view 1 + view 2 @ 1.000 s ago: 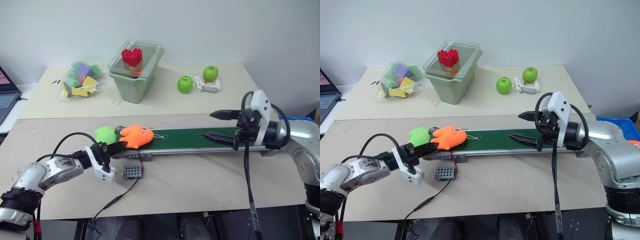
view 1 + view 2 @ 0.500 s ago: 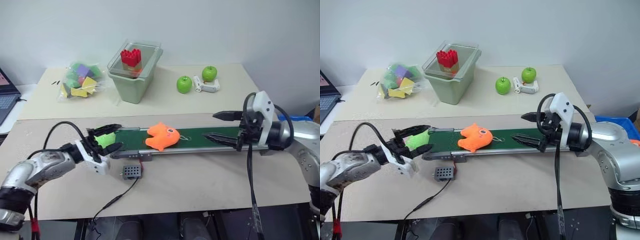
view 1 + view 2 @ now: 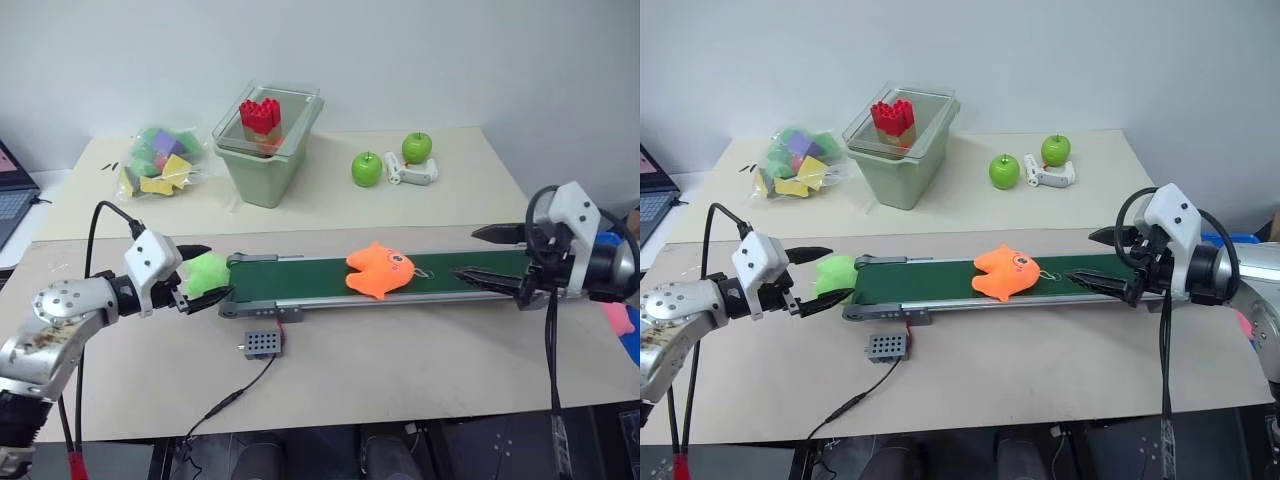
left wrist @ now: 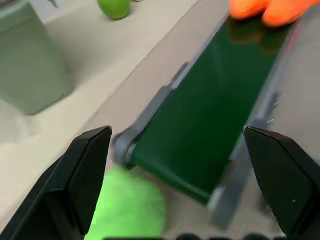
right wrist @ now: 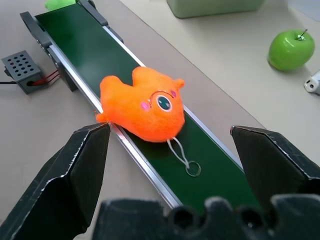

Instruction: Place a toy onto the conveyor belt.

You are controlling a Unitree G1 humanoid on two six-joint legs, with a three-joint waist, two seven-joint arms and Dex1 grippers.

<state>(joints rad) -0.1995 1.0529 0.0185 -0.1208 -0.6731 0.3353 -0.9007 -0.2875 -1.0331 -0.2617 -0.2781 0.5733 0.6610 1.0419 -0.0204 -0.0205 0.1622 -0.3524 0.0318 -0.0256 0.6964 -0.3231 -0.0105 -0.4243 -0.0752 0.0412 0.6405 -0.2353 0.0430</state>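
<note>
The orange toy (image 3: 380,270) lies on the dark green conveyor belt (image 3: 300,281), a little right of its middle, free of both grippers. My left gripper (image 3: 218,271) is open at the belt's left end, its fingers above and below a lime-green plush (image 3: 203,270) on the table. In the left wrist view the belt (image 4: 215,115) runs away between the fingers, with the toy (image 4: 265,7) far down it. My right gripper (image 3: 465,252) stands open over the belt's right end, pointing at the toy (image 5: 142,105) and short of it.
A small grey box (image 3: 262,343) with a cable sits in front of the belt. On the back table stand a green bin (image 3: 265,160) with red bricks, a bag of blocks (image 3: 160,160), two green apples (image 3: 367,168) and a laptop (image 3: 10,195).
My left gripper has let go of the toy, opened, rolled over and drawn back left. The toy has travelled right along the belt. My right gripper has pulled back to the right.
</note>
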